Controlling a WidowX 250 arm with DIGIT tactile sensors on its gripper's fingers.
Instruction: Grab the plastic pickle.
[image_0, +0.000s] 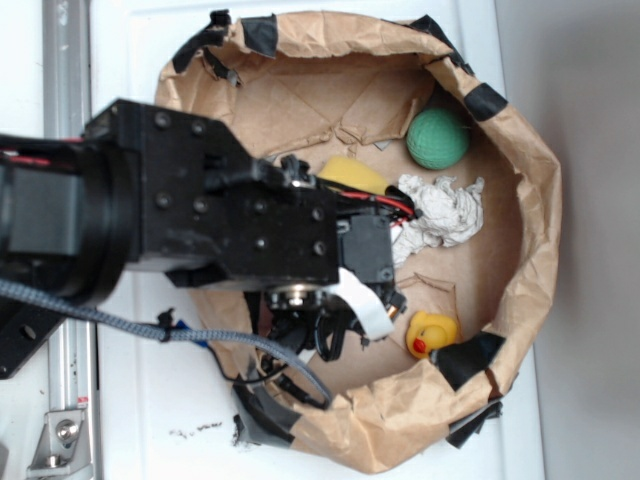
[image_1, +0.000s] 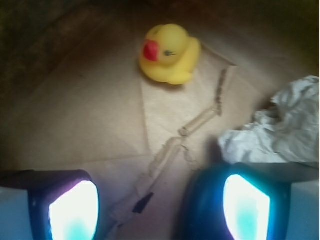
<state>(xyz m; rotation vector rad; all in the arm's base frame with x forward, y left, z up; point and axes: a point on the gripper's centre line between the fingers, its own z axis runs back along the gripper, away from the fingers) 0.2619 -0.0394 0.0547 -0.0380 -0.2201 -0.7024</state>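
Note:
In the wrist view a dark teal, glossy, rounded shape (image_1: 202, 205) lies against the inner side of my right finger. It looks like the plastic pickle, and only part of it shows. My gripper (image_1: 160, 200) is open and low over the brown paper floor, with a wide gap between its fingers. The left finger (image_1: 70, 210) stands apart from the pickle. In the exterior view the arm's black body (image_0: 230, 215) covers the gripper and the pickle.
A paper bag with taped, rolled-down walls (image_0: 535, 200) encloses everything. A yellow rubber duck (image_1: 169, 54) sits ahead of the gripper and also shows in the exterior view (image_0: 432, 333). A crumpled white cloth (image_1: 280, 125) lies right. A green ball (image_0: 437, 138) and a yellow sponge (image_0: 352, 174) lie farther back.

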